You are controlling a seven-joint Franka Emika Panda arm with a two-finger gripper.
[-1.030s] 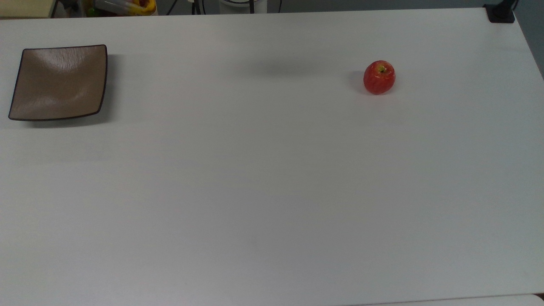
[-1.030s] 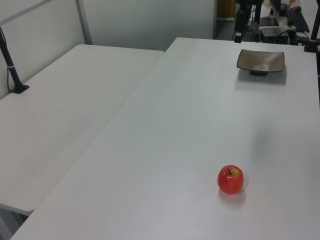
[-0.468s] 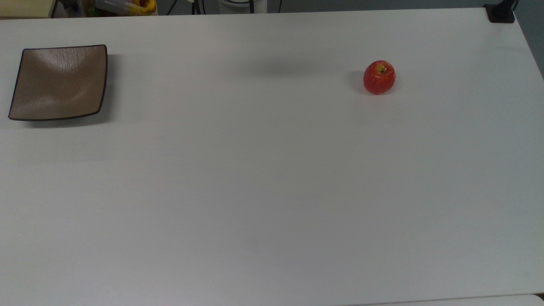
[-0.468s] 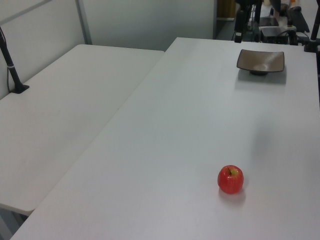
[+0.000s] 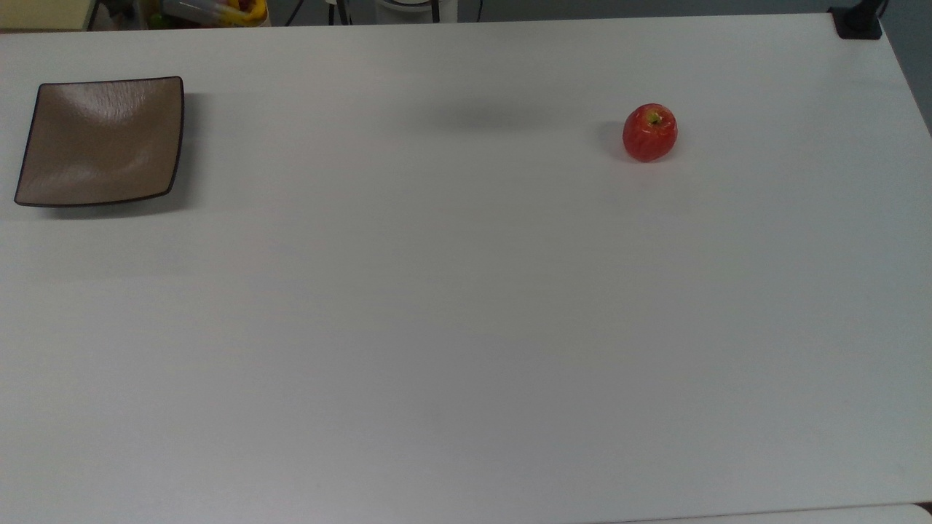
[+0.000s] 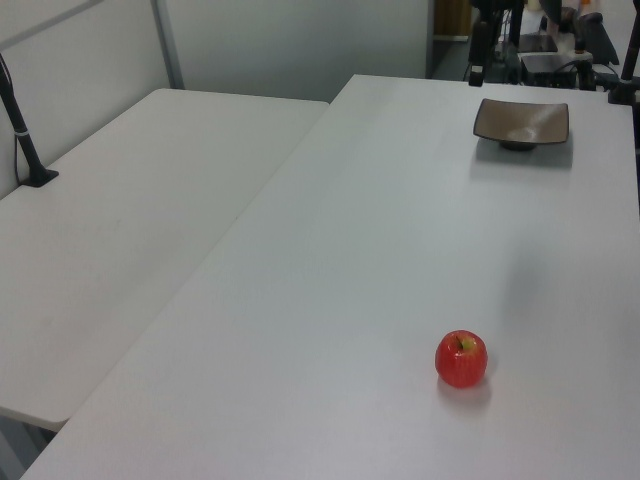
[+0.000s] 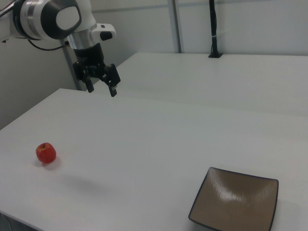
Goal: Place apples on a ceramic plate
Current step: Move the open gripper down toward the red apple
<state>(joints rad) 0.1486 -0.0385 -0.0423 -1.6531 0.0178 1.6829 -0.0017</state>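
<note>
A small red apple [image 5: 649,132] with a yellow-green stem dimple rests on the white table, toward the top view's upper right; it also appears as the apple [image 6: 461,359] and the apple [image 7: 45,152]. The square taupe-brown plate [image 5: 99,140] with a dark rim lies bare at the top view's far left, the plate [image 6: 521,122] far back in the left view and the plate [image 7: 237,200] near in the right view. My gripper [image 7: 100,88] hangs open high above the table in the right view, well apart from both.
A second white table [image 6: 120,220] adjoins on the left view's left, with a black post [image 6: 22,130] clamped to it. Clutter [image 5: 211,11] sits beyond the far edge at the top view's upper left. A black clamp [image 5: 858,22] holds the upper right corner.
</note>
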